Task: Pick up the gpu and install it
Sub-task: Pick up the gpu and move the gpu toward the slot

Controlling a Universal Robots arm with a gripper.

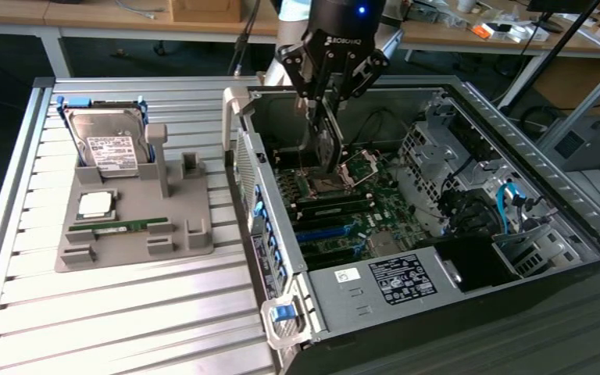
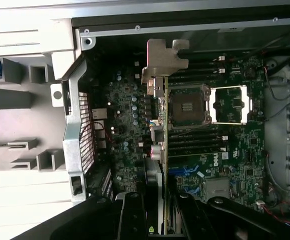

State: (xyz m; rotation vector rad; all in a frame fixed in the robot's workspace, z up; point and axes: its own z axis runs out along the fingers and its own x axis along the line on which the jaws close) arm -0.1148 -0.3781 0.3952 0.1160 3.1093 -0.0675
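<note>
— One gpu (image 1: 327,148), pinched by the gripper (image 1: 328,98), in the exterior view?
— Yes, upright over the motherboard (image 1: 383,207) inside the case (image 1: 566,226). Its lower edge is hard to make out.
— And the wrist view?
— Dark fingers (image 2: 132,216), cut off, clamp the gpu edge-on. Its bracket (image 2: 162,60) is plain.

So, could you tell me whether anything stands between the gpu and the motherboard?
Nothing visible does: the claw holds the gpu edge-down over the open case, with only the motherboard beneath it.
</note>
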